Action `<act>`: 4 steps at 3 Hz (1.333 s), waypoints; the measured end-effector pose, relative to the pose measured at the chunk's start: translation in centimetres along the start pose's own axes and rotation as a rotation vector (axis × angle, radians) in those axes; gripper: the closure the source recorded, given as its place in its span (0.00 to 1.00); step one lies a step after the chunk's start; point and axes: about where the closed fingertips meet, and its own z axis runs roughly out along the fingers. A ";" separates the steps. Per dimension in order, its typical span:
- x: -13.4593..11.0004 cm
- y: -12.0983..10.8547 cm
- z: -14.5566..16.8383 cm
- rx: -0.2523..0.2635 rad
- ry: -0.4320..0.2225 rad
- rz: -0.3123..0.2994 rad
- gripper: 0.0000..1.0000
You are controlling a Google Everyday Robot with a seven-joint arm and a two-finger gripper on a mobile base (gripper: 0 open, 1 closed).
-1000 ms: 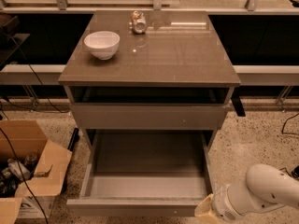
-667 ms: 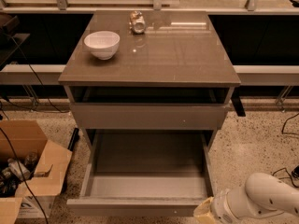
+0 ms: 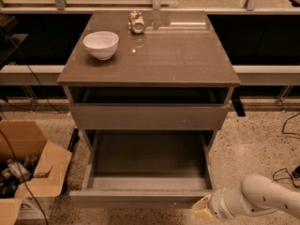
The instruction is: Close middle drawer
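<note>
The middle drawer (image 3: pixel 147 158) stands pulled far out of the grey-brown cabinet, low in the camera view. It is wide and shallow, with thin side walls, and I see nothing lying on its paler grey floor. Its flat front panel (image 3: pixel 140 198) faces me near the bottom edge. My gripper (image 3: pixel 202 210) is at the bottom right on a white arm (image 3: pixel 262 198). Its yellowish tip sits just right of the front panel's right corner, close to it; whether it touches I cannot tell.
A taller drawer front (image 3: pixel 150 117) above it sits flush in the cabinet. The cabinet top (image 3: pixel 178 50) bears a white bowl (image 3: pixel 101 44) and a small can (image 3: pixel 136 21). An open cardboard box (image 3: pixel 28 172) stands on the floor at left. Cables (image 3: pixel 286 172) lie at right.
The white arm has sunk a little lower and my gripper has shifted slightly left toward the drawer's front right corner. The drawer has moved in a little.
</note>
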 end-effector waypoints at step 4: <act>-4.1 -5.7 2.8 0.107 -0.127 -0.043 1.00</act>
